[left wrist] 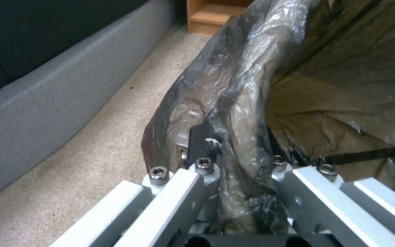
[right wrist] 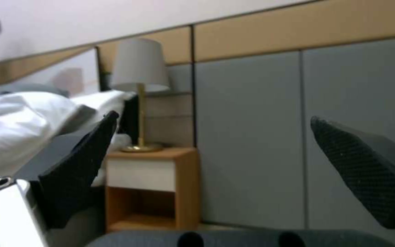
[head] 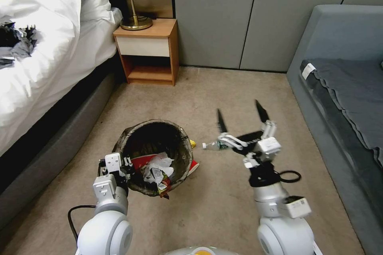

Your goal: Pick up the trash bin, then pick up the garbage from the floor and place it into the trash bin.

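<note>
The trash bin [head: 175, 143], lined with a dark crinkled bag, tilts its mouth toward me at the left of the floor [head: 223, 99]. Inside lie a red-and-white packet [head: 144, 162] and crumpled tissue [head: 158, 167]. My left gripper [head: 121, 164] is shut on the bin's near rim; in the left wrist view the left gripper [left wrist: 238, 164] clamps the bag-covered rim [left wrist: 248, 103]. My right gripper [head: 240, 116] hangs open above a clear bottle [head: 213, 145] with a green label lying on the carpet. In the right wrist view the right gripper [right wrist: 213, 123] holds nothing. A yellow wrapper [head: 192, 142] and a red packet [head: 194, 166] peek out beside the bin.
A bed [head: 44, 48] with white bedding runs along the left. A wooden nightstand [head: 147, 50] with a brass lamp [head: 135, 20] stands at the back. A grey sofa [head: 343, 87] lines the right. Open carpet lies between them.
</note>
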Robot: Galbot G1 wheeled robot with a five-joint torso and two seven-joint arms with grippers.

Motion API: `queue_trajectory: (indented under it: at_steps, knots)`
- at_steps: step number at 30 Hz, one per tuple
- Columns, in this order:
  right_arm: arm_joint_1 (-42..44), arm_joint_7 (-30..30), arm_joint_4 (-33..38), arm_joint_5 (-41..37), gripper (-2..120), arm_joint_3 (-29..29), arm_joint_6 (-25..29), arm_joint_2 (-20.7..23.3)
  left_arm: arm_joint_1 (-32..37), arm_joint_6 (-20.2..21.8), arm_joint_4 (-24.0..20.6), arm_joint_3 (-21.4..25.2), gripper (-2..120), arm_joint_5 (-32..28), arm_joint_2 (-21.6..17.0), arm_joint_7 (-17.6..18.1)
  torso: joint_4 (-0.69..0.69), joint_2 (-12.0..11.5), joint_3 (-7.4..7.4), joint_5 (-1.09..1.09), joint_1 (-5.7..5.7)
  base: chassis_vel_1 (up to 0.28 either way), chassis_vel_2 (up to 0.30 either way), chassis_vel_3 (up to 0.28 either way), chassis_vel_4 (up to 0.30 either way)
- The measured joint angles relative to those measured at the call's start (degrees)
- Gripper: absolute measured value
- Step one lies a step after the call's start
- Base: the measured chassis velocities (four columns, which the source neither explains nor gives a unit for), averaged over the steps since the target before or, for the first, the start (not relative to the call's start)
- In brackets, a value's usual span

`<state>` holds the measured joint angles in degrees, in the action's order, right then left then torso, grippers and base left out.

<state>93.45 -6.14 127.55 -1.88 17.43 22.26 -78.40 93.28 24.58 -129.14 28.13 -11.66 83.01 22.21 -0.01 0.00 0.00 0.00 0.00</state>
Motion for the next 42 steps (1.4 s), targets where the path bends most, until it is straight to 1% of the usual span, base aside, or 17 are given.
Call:
queue_trajectory:
  at_steps: [6,18,31,35,42]
  knots:
    - [4.5,-1.2,-3.5,0.6,100,2.0,2.8,-0.7,-0.5,0.0,-0.3,0.6,2,-0.7,0.0,0.1,0.00,0.0,0.00,0.00,0.00,0.000,0.000,0.000,0.000]
    - [5.1,-1.8,-7.5,0.8,100,2.3,4.1,-1.1,-0.6,0.1,-0.4,0.3,2,-0.9,0.1,0.2,0.01,0.0,0.00,-0.01,0.00,0.000,0.000,0.000,0.000]
    - [3.7,-1.7,-7.7,0.7,100,1.7,3.8,-1.1,-0.7,0.0,-0.2,-0.2,2,-1.0,0.1,0.2,0.01,0.0,0.00,-0.01,0.00,0.000,0.000,0.000,0.000]
    - [2.5,-3.1,-7.9,1.0,100,1.5,3.7,-1.6,-0.7,0.0,-0.2,-0.2,2,-1.0,0.0,0.2,0.01,0.0,0.00,-0.01,0.00,0.000,0.000,0.000,0.000]
    - [2.7,-3.2,-7.9,1.8,100,1.0,3.1,-1.8,-0.9,0.0,-0.1,-0.2,2,-1.1,-0.1,0.2,0.00,0.0,0.00,-0.01,0.00,0.000,0.000,0.000,0.000]
